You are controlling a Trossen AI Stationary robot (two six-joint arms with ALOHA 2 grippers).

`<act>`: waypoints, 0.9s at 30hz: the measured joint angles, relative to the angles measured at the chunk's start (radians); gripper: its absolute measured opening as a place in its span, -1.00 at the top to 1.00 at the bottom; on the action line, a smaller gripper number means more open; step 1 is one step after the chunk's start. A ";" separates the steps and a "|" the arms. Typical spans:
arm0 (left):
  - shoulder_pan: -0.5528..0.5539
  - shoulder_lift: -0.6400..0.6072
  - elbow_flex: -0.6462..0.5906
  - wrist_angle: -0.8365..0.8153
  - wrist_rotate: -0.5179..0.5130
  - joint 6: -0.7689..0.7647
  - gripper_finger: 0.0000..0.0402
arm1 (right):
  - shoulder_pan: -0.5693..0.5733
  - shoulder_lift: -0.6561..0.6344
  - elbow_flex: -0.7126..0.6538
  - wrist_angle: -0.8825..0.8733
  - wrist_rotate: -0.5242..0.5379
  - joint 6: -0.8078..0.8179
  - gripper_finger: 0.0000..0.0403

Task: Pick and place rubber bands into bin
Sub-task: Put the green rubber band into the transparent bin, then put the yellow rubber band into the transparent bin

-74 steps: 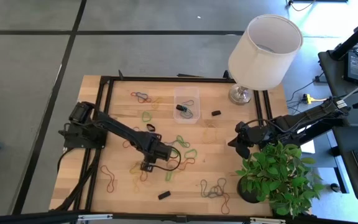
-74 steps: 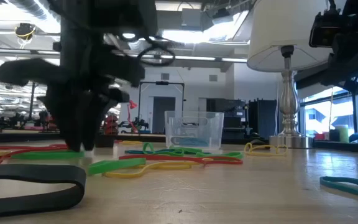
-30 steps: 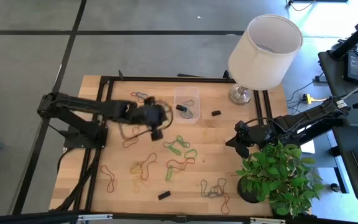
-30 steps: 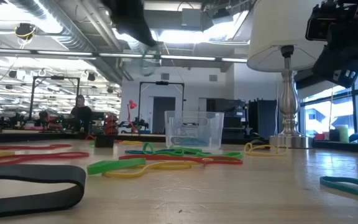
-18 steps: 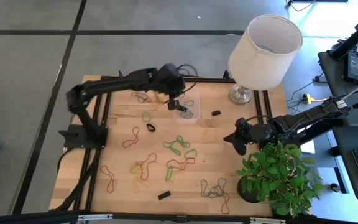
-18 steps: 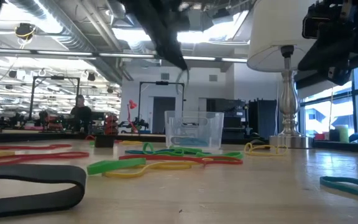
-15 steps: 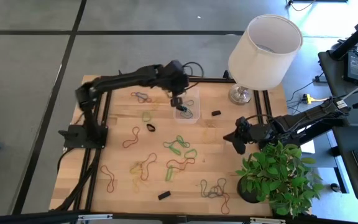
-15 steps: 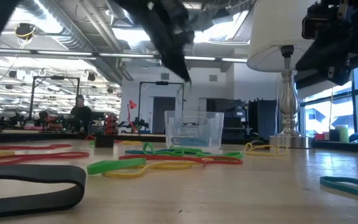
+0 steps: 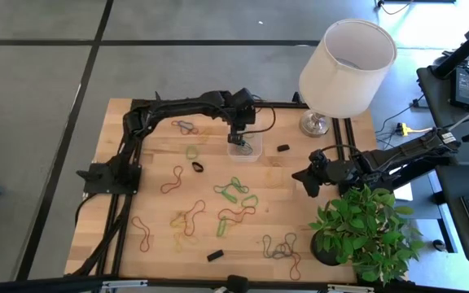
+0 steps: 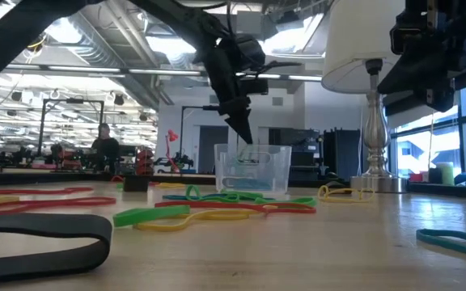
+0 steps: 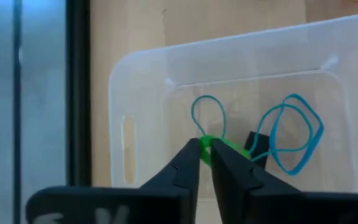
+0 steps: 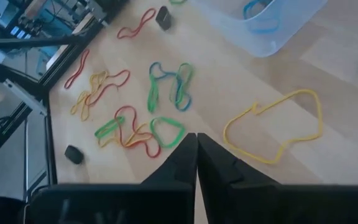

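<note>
The worktop (image 9: 300,236) was a pale wooden board edged by a black metal frame, standing on a grey floor crossed by dark lines. Toward the worktop's 12 o'clock edge sat the bin (image 9: 244,138), a clear tub, with blue loops and a small dark piece lying in it. The left pincer (image 9: 236,140) hung directly over the bin, its fingers (image 11: 188,168) nearly together and pinching a green rubber band (image 11: 215,147) that drooped into the tub. Loose rubber bands (image 9: 233,190) in red, green, yellow and orange lay scattered from the centre out to 6 and 8 o'clock, with a knotted cluster (image 9: 280,247) near 5 o'clock. Small black blocks (image 9: 215,255) lay among them. A white-shaded lamp (image 9: 347,67) stood at 1 o'clock and a leafy potted plant (image 9: 363,226) at 4 o'clock. The right pincer (image 9: 309,181) waited at 3 o'clock, fingers pressed together and empty. Beyond the worktop, the low view showed an open workshop with ceiling ducts, strip lights, windows and a seated person (image 10: 104,145) far off.
</note>
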 joint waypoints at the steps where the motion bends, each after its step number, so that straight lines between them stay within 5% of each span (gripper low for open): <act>1: -0.002 0.000 0.000 0.000 -0.007 0.000 0.76 | 0.000 0.000 0.000 0.000 0.009 -0.007 0.92; 9: -0.008 -0.007 0.000 -0.049 -0.025 -0.003 0.36 | 0.000 0.000 0.000 -0.001 0.013 -0.012 0.92; 15: -0.058 -0.031 -0.001 -0.120 -0.132 -0.072 0.19 | 0.000 0.000 0.000 -0.001 0.012 -0.013 0.92; 19: -0.101 -0.100 0.000 -0.138 -0.191 -0.236 0.25 | 0.000 0.000 0.000 -0.001 0.011 -0.012 0.92; 27: -0.206 -0.293 -0.059 -0.168 -0.068 -0.424 0.68 | 0.001 0.000 0.000 -0.001 0.009 -0.068 0.92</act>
